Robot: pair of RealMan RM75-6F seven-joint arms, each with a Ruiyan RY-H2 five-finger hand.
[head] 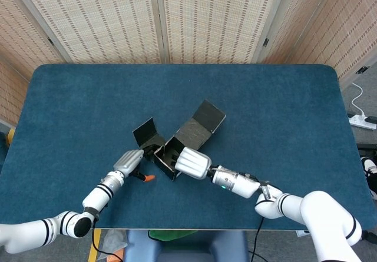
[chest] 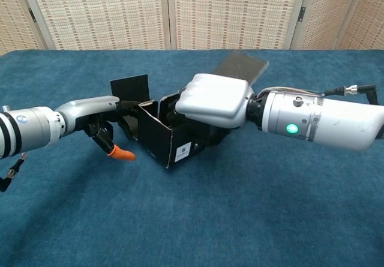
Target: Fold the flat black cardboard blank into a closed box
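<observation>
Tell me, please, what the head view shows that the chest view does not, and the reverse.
Only the head view shows the whole table, the power strip on the floor, and the layout from above: the side flap and the lid flap spreading away from the box.

Only the chest view shows the white label on the box wall, the green light on the right forearm, and the orange fingertip hanging beside the box.

Both show the black cardboard box, partly folded and open, with the left hand and right hand at it.
</observation>
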